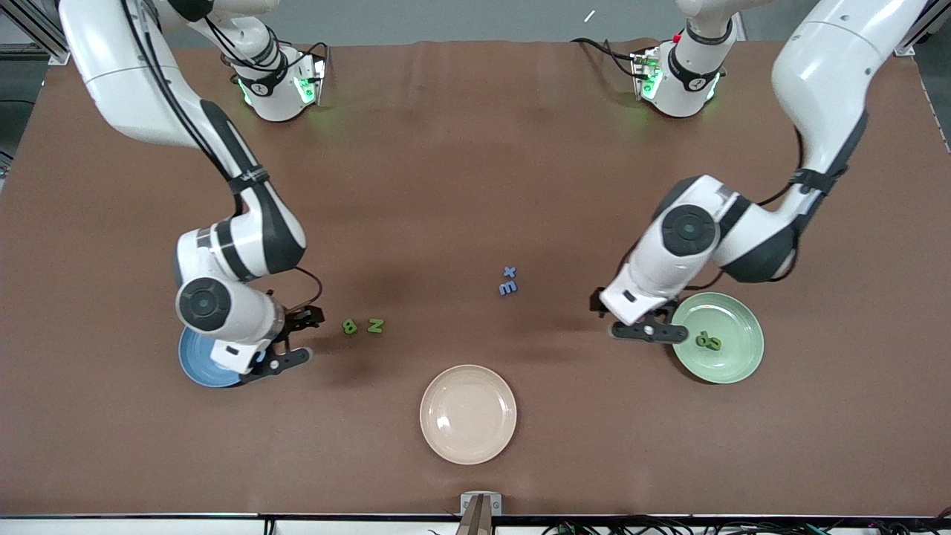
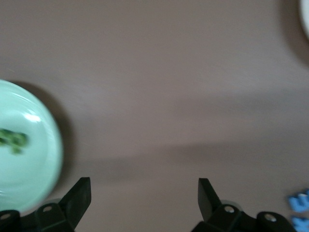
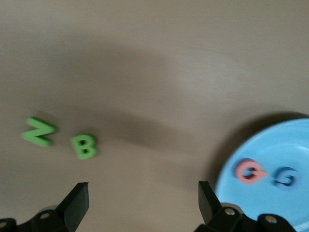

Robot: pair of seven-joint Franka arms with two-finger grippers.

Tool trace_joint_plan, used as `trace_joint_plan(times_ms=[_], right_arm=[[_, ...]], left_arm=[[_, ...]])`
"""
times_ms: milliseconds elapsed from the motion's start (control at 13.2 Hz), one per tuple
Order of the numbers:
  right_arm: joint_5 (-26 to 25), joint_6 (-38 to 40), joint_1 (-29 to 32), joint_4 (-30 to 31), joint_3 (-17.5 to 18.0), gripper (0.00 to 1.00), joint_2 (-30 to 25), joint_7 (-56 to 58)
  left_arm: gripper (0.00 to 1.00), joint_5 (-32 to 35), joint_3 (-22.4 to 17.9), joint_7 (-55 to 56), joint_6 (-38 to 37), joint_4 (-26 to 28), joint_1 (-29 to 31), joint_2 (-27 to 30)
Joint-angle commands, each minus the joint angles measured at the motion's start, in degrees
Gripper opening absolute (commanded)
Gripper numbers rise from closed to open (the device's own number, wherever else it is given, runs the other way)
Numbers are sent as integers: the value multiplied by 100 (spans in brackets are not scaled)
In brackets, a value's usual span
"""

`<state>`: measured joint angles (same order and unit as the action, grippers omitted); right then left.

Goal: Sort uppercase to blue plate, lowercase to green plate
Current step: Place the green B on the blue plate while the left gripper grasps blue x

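Front view: the green plate point(image 1: 732, 364) at four o'clock holds two green lowercase letters point(image 1: 708, 341), the left gripper point(image 1: 645, 330) spread empty beside its rim. Blue plate point(image 3: 275, 159) at eight o'clock holds the pinkish-red letter point(image 3: 249, 171) and blue G point(image 3: 287, 176); the right gripper point(image 3: 143, 203) gapes empty beside it, the cream plate point(image 1: 468, 414) bare at six.

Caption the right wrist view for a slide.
Open right claw beside blue plate; green B and N await sorting.

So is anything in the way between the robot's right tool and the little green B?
Nothing visible is. The right tool hangs open over the blue plate's rim, and only bare brown table separates it from the small green letter B, which lies beside the green N.
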<state>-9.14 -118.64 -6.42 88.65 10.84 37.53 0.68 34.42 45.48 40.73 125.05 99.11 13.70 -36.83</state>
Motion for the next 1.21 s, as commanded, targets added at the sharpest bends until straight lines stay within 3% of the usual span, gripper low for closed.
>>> trace_joint_plan(times_ms=[0,378,605,831,983,1134], right_arm=[[44,-360,-209,108,-20,100,140,-77],[97,-924,-518,187,-29,97,518,-508],[97,-1407,-518,582,-29,84,518,-508],[88,-1347,-474,618,-29,68,510,-455],[88,-1347,-456,636,-29,55,510,-446],[88,-1338,-448,636,-29,53,492,-438]], left_arm=[[97,56,-30,575,10,-58,-507,-174],[89,30,-57,1542,54,-260,-1395,-692],[83,30,-450,1780,263,-313,-1922,-922],[83,-40,-978,2131,773,-313,-2511,-1001],[82,-14,-1128,2211,836,-339,-2705,-1054],[73,29,-1129,2211,836,-339,-2715,-1107]])
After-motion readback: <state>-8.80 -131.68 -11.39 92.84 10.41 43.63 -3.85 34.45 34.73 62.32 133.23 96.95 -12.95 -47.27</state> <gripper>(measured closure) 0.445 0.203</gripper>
